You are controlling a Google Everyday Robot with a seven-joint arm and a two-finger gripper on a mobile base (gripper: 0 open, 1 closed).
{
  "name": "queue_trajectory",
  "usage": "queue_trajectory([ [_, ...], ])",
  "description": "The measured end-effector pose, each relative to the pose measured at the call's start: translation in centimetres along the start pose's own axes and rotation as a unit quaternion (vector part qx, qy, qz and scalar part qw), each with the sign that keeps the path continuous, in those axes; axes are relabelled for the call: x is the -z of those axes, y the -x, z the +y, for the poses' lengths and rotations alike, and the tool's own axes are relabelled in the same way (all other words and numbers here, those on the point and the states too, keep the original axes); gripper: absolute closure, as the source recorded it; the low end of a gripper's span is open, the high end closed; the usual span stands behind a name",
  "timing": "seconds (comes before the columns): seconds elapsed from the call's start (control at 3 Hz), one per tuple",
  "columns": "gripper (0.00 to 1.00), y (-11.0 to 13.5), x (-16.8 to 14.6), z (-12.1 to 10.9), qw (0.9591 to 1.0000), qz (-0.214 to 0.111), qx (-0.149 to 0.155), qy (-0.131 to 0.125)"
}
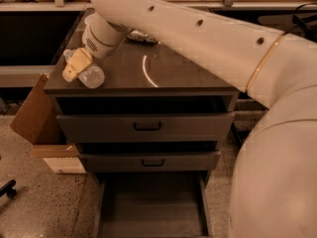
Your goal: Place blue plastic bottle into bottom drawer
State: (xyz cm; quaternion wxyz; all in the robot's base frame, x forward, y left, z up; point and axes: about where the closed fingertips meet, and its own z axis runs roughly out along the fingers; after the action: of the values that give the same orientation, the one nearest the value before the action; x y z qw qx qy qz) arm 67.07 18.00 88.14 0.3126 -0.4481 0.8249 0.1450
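Observation:
The blue plastic bottle (90,76) lies on its side at the front left corner of the cabinet top (163,73). It is clear and crinkly, and its far end shows at the upper left of the gripper. My gripper (74,66), with tan tips, hangs from the white arm (198,33) and sits right over the middle of the bottle, covering part of it. The bottom drawer (153,209) is pulled out below, a wide shallow tray with nothing in it.
The two upper drawers (146,127) with black handles stand slightly out. A crushed silver can (142,36) lies at the back of the top, partly behind the arm. A cardboard box (34,115) leans at the cabinet's left. A chair caster (7,190) is on the floor.

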Motion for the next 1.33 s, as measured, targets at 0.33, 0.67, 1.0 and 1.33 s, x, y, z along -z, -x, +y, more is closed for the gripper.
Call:
queue_trajectory([
  [0.33, 0.00, 0.9, -0.1, 1.4, 0.9996, 0.027, -0.004, -0.004],
  [0.67, 0.00, 1.4, -1.3, 2.1, 0.9986, 0.052, -0.005, -0.012],
  [1.0, 0.00, 1.2, -2.8, 2.5, 0.9978, 0.064, -0.011, -0.011],
  [1.33, 0.00, 0.8, -4.3, 2.4, 0.9975, 0.068, -0.021, -0.007],
])
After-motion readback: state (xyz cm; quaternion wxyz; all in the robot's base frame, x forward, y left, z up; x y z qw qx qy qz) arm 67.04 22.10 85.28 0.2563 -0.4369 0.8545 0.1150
